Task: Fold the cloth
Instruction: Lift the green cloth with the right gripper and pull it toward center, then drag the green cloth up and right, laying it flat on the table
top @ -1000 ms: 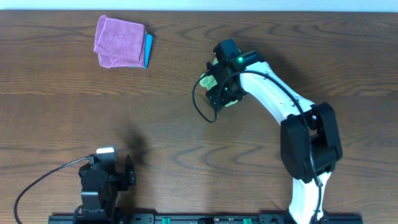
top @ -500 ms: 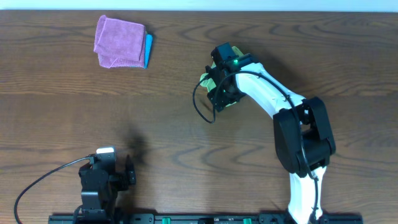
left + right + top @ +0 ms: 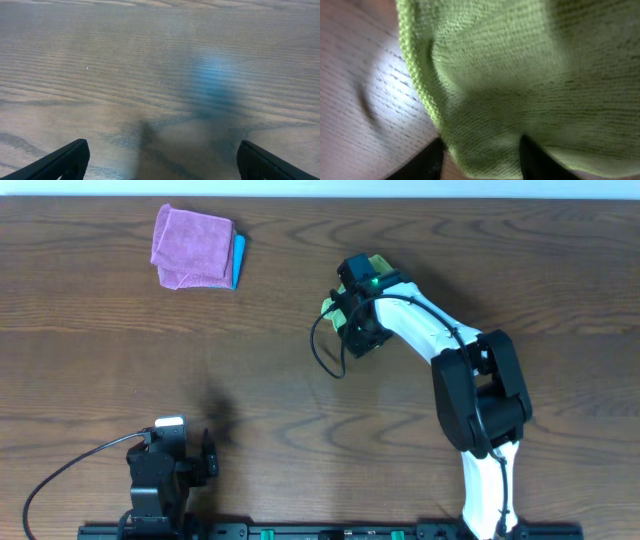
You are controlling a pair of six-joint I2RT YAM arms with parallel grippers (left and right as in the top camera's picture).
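Since a second ago, the right arm (image 3: pixel 440 340) has drawn its elbow toward the left edge and its wrist has sunk toward the table.

From overhead, the cloth (image 3: pixel 327 307) lies in the far half near the middle. The wrist hides most of it, so only green corners show. Well apart, toward the far left corner, a folded purple cloth (image 3: pixel 188 246) lies on a blue cloth (image 3: pixel 238 262) whose edge peeks out on the right. The left arm (image 3: pixel 160 475) sits at the near edge, on the left.

In the left wrist view, the left fingers (image 3: pixel 67 160) are spread wide above bare wood.

In the right wrist view, the right fingers (image 3: pixel 422 162) are closing over a corner of the cloth, and its hemmed edge rests on the table.
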